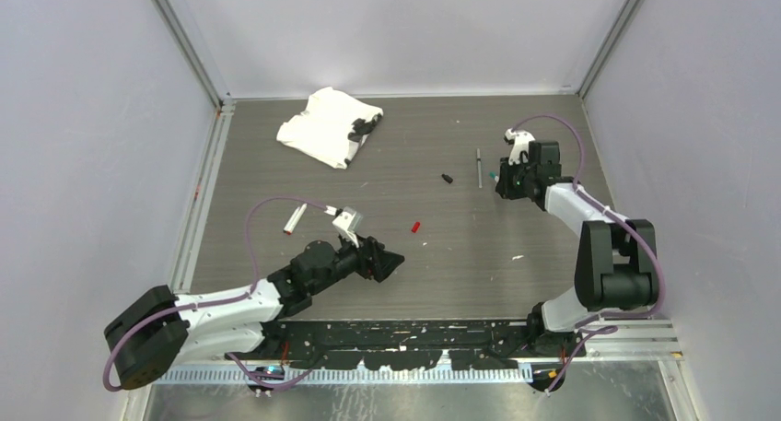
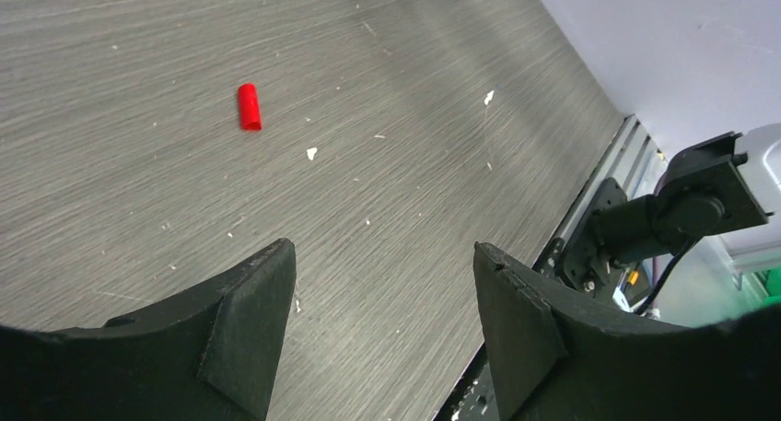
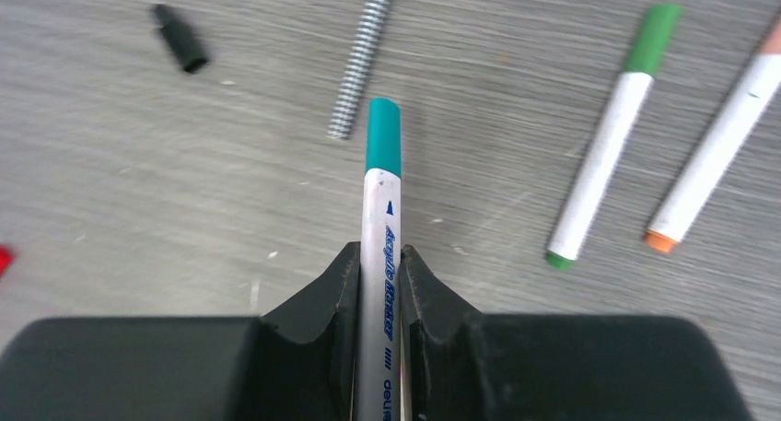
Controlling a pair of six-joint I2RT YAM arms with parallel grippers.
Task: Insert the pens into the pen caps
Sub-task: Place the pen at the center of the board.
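**1. Hidden, cut off or unclear**
- Right wrist view: the lower barrel of the white pen runs out of sight between the fingers.
- The salmon-capped pen is cut by the frame edge at 2 o'clock. The dark grey pen is cut at 12 o'clock.
- A red fragment at the 9 o'clock edge is too clipped to identify.
- Top view: the salmon-capped pen and the green-capped pen cannot be made out beside the right arm.

**2. Grippers**
- The right gripper is clamped on the white pen. Its teal cap is fitted and points to 12 o'clock.
- The left gripper has its jaws apart with nothing between them. Only bare table shows in the gap.

**3. Task items**
- The red cap lies loose at 11 o'clock in the left wrist view, apart from both fingers.
- The black cap lies loose near the dark grey pen, at 9 o'clock from the right gripper in the top view.
- The red-tipped pen lies at 10 o'clock from the left gripper, near the left rail.

**4. Edges and room**
- The white cloth occupies the far left, near the back wall.
- Open table lies between the 2 grippers. The red cap, the black cap and the dark grey pen are the only items in that span.
- The right gripper works close to the right wall.
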